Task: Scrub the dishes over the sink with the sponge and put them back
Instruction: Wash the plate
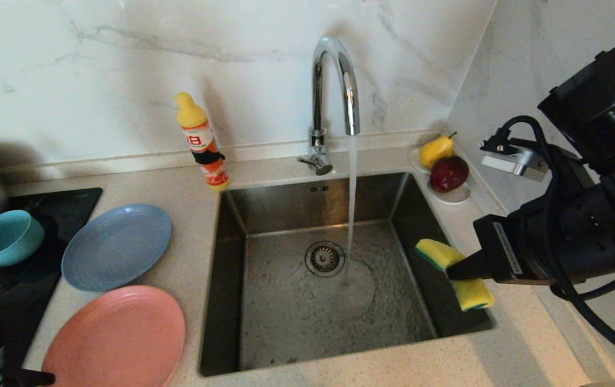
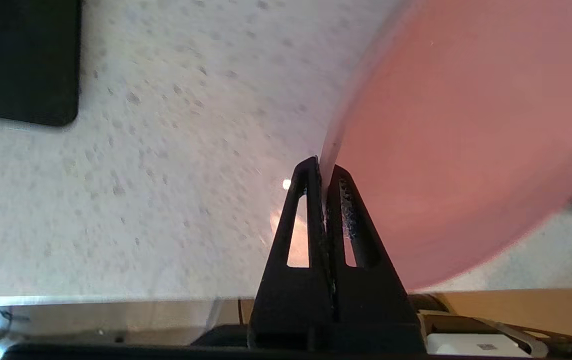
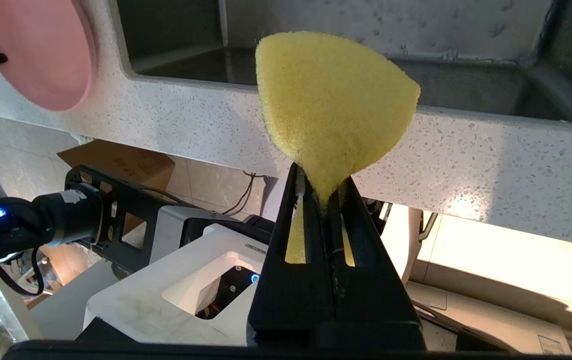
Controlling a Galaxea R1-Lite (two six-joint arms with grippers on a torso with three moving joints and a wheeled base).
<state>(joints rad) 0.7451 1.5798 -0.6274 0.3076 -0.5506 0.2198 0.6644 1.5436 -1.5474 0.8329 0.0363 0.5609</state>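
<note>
Left gripper [image 2: 322, 172], low at the counter's near-left corner, pinches the rim of the salmon-pink plate [image 1: 119, 338]; grey-blue plate [image 1: 116, 246] and teal bowl [image 1: 5, 237] sit behind it. Tap [image 1: 334, 80] runs into the steel sink [image 1: 307, 301]. Right gripper [image 3: 322, 186] clamps the bent yellow sponge [image 1: 453, 273] over the sink's right edge.

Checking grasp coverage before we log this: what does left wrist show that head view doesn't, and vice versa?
Left wrist only: the left gripper shut on the rim of the salmon-pink plate.
Head only: the sink with the tap running, the grey-blue plate, the teal bowl, and the right gripper shut on the sponge beside the basin.
Both: the pink plate and the speckled counter.
</note>
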